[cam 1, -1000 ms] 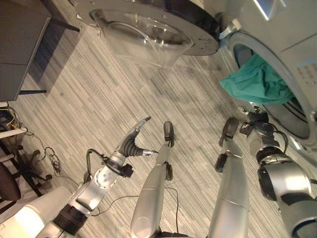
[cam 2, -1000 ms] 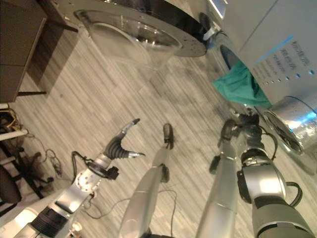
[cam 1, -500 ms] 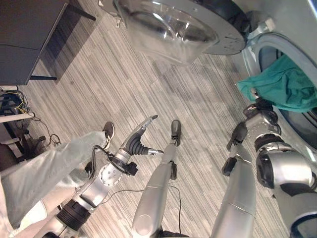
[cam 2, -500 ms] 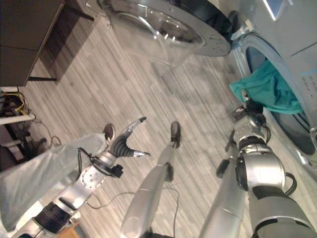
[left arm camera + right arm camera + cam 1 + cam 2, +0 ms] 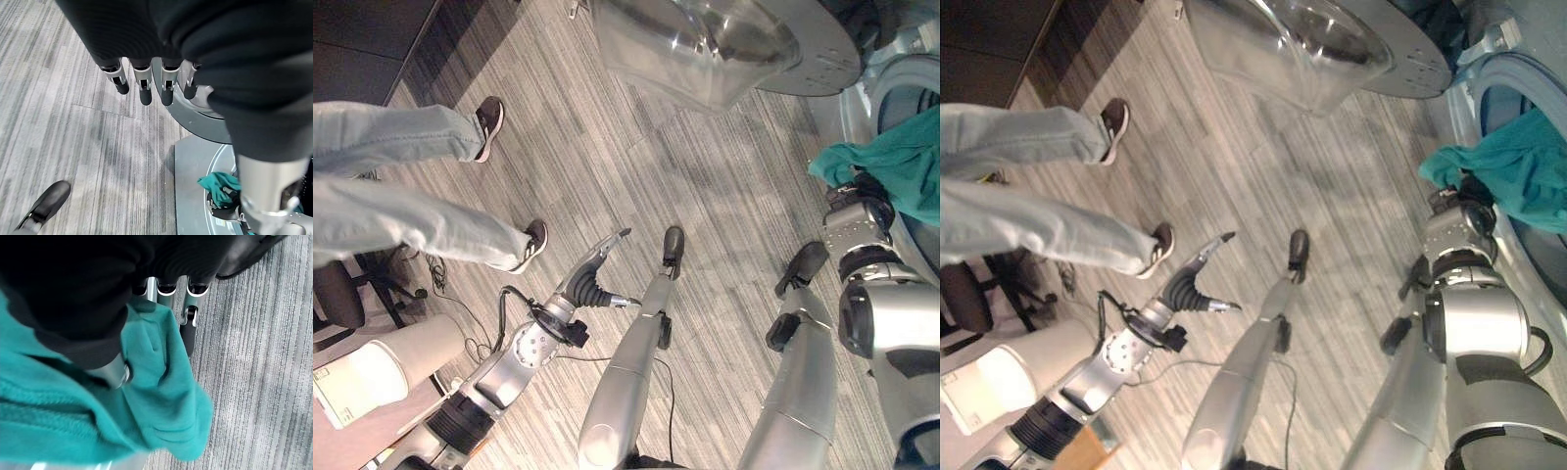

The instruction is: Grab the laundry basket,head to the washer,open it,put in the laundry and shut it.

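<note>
A grey wood-plank floor (image 5: 607,157) is stretching out under the robot, with a person's legs (image 5: 401,186) in pale jeans and brown shoes standing off to the robot's left beside a dark chair (image 5: 337,299). Ahead and to the right, the washer (image 5: 1518,83) is standing with its door (image 5: 734,44) swung fully open over the floor, so the opening step looks done. No basket is appearing in these pictures.

The loading seems to be under way but not finished: a teal cloth (image 5: 891,171) is draping over the lower rim of the washer's opening, part of it hanging outside. By my reading it needs pushing fully into the drum, and then the door is left to be swung shut.

The right robot hand (image 5: 858,201) is reaching up to the cloth at the rim of the opening. In the right wrist view the teal cloth (image 5: 161,396) is lying over and around its fingers (image 5: 192,316), so whether they are curling on the fabric or just pressing it I cannot tell.

The left robot hand (image 5: 590,279) is hanging low over the floor, well apart from the washer, its fingers (image 5: 142,88) straight and relaxed, holding nothing.
</note>
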